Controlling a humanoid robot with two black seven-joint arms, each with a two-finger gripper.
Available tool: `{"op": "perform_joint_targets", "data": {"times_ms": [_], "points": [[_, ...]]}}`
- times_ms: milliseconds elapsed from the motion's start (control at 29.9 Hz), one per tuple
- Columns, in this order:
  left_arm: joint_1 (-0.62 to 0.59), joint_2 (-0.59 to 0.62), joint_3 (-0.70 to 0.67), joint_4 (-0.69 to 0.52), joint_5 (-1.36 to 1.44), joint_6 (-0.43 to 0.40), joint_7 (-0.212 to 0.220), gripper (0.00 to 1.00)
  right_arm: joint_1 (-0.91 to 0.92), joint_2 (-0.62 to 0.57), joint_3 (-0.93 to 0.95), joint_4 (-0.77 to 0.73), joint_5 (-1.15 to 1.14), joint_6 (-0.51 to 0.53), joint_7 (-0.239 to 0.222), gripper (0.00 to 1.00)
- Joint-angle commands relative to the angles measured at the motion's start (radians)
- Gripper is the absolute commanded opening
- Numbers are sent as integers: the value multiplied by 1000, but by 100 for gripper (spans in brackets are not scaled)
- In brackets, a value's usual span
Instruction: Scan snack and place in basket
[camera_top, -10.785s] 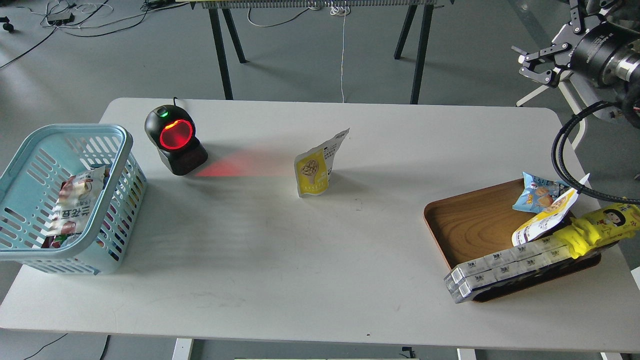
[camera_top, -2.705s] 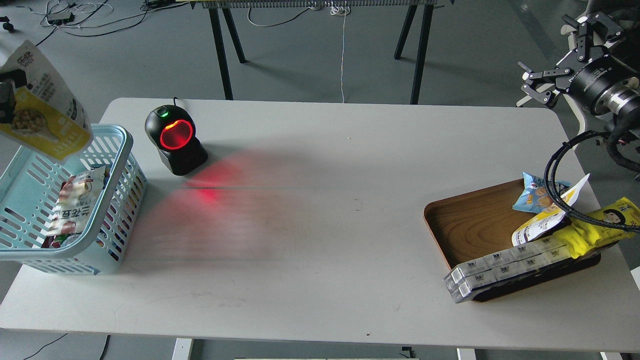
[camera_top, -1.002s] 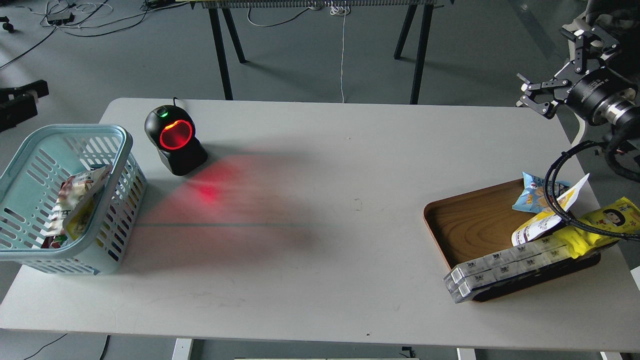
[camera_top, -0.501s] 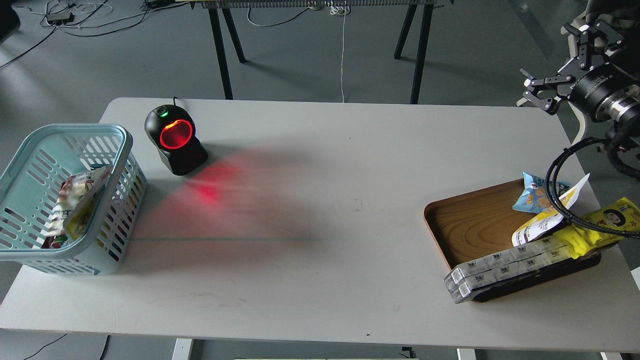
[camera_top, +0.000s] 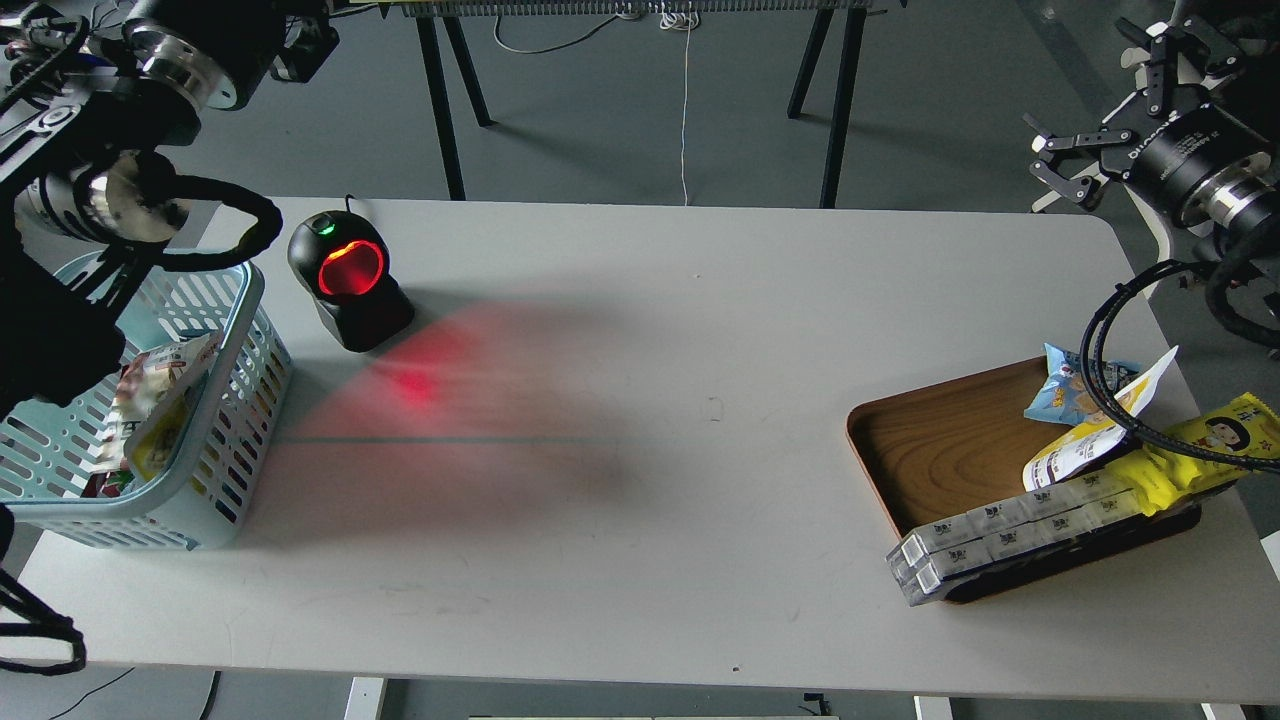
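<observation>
The snack (camera_top: 160, 437), a yellow-fronted pouch, lies tilted inside the light-blue basket (camera_top: 243, 300) at the table's left edge, on top of other packets. No gripper holds it. My left arm rises along the left edge and partly covers the basket. Its far end, the left gripper (camera_top: 303, 42), is dark at the top, well above the basket, and its fingers cannot be told apart. My right gripper (camera_top: 1088, 100) hangs open and empty at the upper right, beyond the table's far right corner.
A black scanner (camera_top: 349, 281) with a red glowing window stands right of the basket and casts red light on the table. A brown wooden tray (camera_top: 940, 440) at the right holds a light-blue bag (camera_top: 1072, 386), another yellow pouch (camera_top: 1085, 445), a long yellow wrapper (camera_top: 1205, 447) and stacked boxes (camera_top: 1005, 535).
My left arm has swung into view over the left edge and the basket. The pouch stays in the basket, dropped there earlier. The right gripper shifted slightly.
</observation>
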Motion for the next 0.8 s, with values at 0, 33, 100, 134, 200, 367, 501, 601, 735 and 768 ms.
{"op": "perform_joint_targets", "data": {"times_ms": [0,33,100,134,200,367,501,601,735,768], "points": [[13,-81,-95,100,-33,-92,2,100,-34,-32,14,113,0,-11,0,99],[22,-94,-118,116,-55,-116,2,100,-50,-47,19,145,0,-11,0,99],[45,-101,-139,131,-99,-149,6,100,-74,-62,23,190,0,-12,1,99],[52,-104,-139,133,-119,-158,14,100,-84,-64,34,201,0,-12,1,99],[65,-111,-139,133,-141,-161,37,100,-102,-64,68,202,0,-11,1,99],[115,-146,-140,131,-145,-164,85,100,-128,-18,135,202,0,-6,18,99],[126,-152,-143,131,-149,-161,91,100,-130,7,135,199,0,-11,24,99],[126,-154,-165,131,-156,-163,89,100,-130,7,137,198,-1,-12,29,99],[128,-152,-180,131,-162,-164,88,100,-128,8,137,196,-1,-14,30,99],[129,-152,-180,131,-162,-169,88,100,-128,8,137,196,-1,-14,30,99]]}}
